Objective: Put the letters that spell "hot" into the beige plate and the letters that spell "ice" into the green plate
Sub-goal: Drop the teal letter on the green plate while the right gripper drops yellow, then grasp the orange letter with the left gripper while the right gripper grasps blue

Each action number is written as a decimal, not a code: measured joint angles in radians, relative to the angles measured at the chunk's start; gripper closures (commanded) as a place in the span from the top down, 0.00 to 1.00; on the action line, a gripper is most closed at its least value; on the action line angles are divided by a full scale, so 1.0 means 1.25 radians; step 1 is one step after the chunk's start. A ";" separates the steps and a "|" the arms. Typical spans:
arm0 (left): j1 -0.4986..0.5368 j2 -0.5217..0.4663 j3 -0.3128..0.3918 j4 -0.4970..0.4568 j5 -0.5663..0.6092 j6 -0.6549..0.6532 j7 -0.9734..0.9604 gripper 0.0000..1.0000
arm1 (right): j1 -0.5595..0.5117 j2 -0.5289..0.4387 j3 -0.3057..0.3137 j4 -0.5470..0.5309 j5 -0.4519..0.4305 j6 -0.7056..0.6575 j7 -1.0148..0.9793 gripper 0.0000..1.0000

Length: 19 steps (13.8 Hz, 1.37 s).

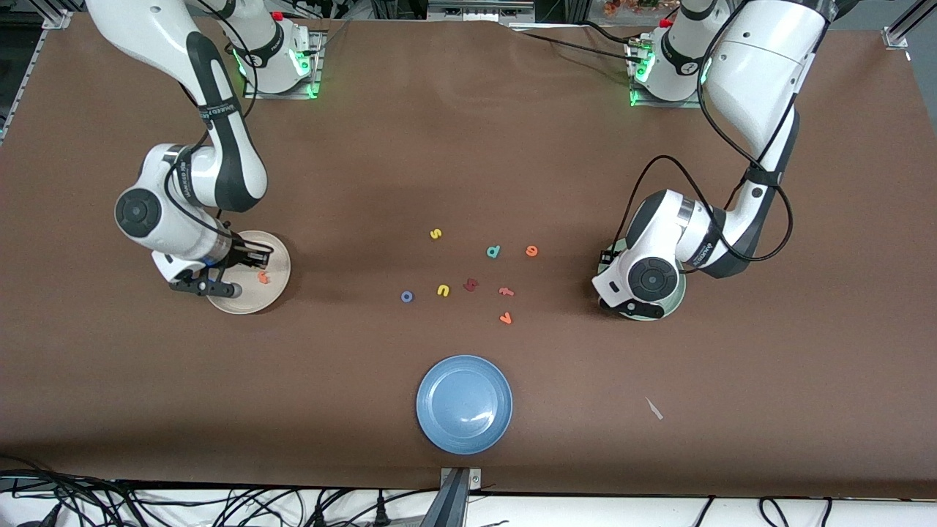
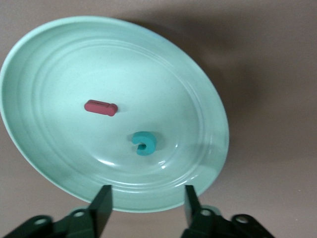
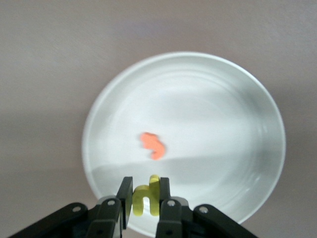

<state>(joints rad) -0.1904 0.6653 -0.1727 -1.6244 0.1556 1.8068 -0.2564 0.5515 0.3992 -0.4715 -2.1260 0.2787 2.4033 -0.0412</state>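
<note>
My right gripper (image 3: 146,196) is shut on the yellow "h" (image 3: 147,197) and holds it over the beige plate (image 3: 257,94), near its rim. The orange "t" (image 3: 152,145) lies in that plate (image 1: 274,289). My left gripper (image 2: 147,206) hangs open over the edge of the green plate (image 2: 59,64), with nothing between its fingers. In that plate lie the dark red "i" (image 2: 100,107) and the teal "c" (image 2: 144,144). The left arm hides most of the green plate (image 1: 680,293) in the front view. The blue "o" (image 1: 407,296) and orange "e" (image 1: 532,251) lie on the table.
Loose mid-table letters: yellow "s" (image 1: 435,234), teal "d" (image 1: 493,252), yellow "u" (image 1: 443,290), a dark red chunky letter (image 1: 471,284), a salmon letter (image 1: 506,291), an orange "v" shape (image 1: 505,318). A blue plate (image 1: 464,403) sits nearer the front camera.
</note>
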 measured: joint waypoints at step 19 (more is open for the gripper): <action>-0.141 0.036 -0.017 -0.016 -0.228 0.288 -0.644 0.79 | 0.108 0.181 0.183 0.323 0.010 -0.041 0.659 1.00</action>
<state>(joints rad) -0.3666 0.7099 -0.1943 -1.6442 -0.1289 2.1664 -1.0611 0.6870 0.6255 -0.2430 -1.7225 0.2913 2.3520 0.7826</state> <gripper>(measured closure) 0.137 0.000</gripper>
